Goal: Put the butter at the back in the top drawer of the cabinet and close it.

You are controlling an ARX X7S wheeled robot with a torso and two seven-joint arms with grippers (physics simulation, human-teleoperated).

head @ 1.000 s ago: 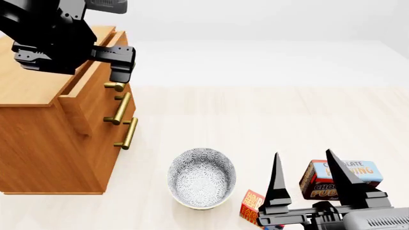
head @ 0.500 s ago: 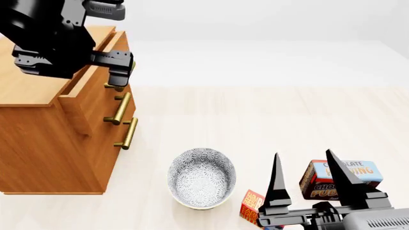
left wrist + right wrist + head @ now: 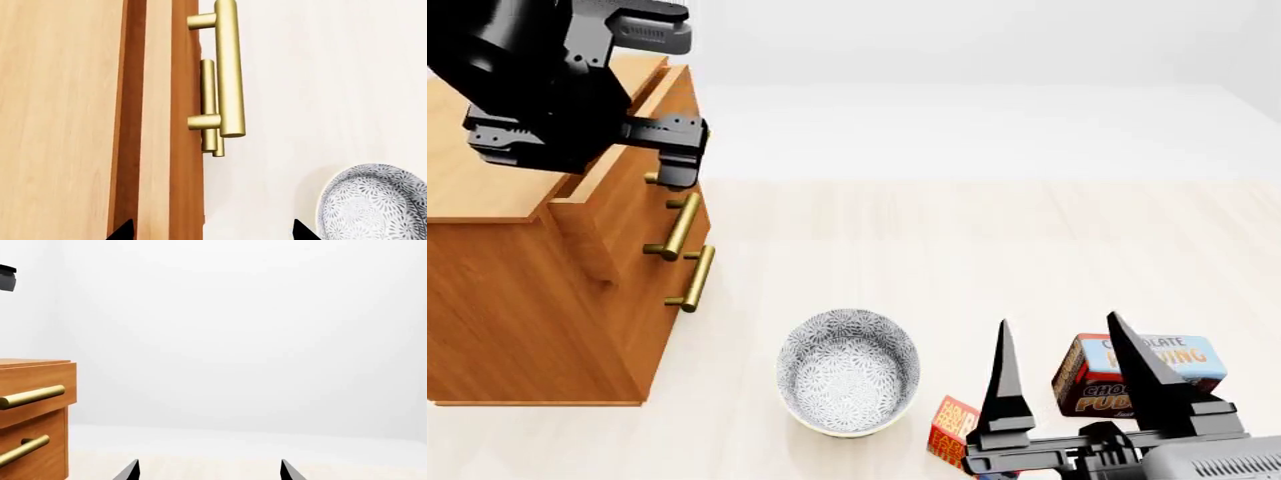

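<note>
The butter is a small red-and-orange box on the floor by the bowl, partly hidden under my right gripper. That gripper is open and empty above it; its wrist view shows only wall and cabinet. The cabinet stands at the left. Its top drawer is pulled out slightly, with a dark gap behind its front. My left gripper is open, its fingertips straddling the drawer front and brass handle from above.
A patterned grey bowl sits on the floor in front of the cabinet and also shows in the left wrist view. A brown-and-blue chocolate pudding box stands right of the butter. The two lower handles stick out.
My left gripper has come down over the top drawer's handle, which it now covers in the head view. The right arm has not moved.
</note>
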